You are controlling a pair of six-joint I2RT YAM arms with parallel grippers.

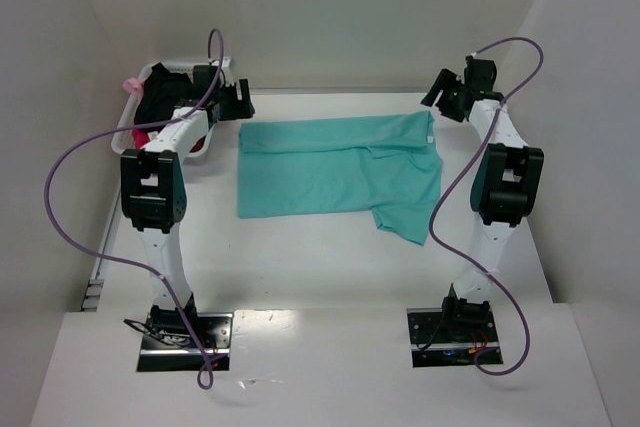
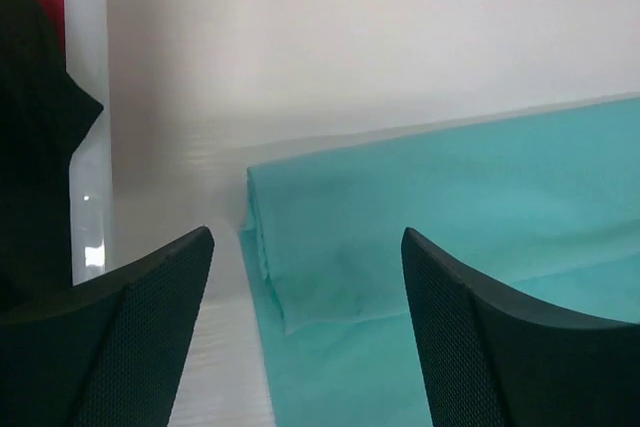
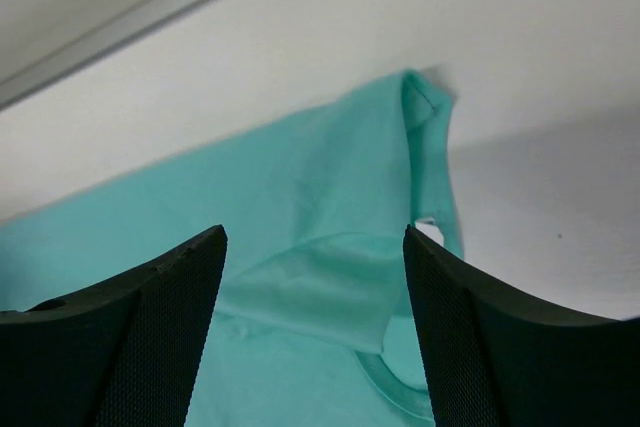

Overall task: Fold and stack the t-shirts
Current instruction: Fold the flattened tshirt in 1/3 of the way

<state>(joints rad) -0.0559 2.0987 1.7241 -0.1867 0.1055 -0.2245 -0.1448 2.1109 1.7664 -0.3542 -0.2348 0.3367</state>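
Left gripper (image 1: 236,103) hangs released, fingers spread and empty, just off the teal shirt's (image 1: 330,172) left far corner. Right gripper (image 1: 446,97) is likewise released and empty, above the right far corner. The shirt lies on the table (image 1: 320,267) between them, its far edge folded over and one sleeve sticking out near right. Just left of the left gripper sits a white basket (image 1: 127,119) holding black cloth (image 1: 165,87) and a magenta garment (image 1: 141,137).
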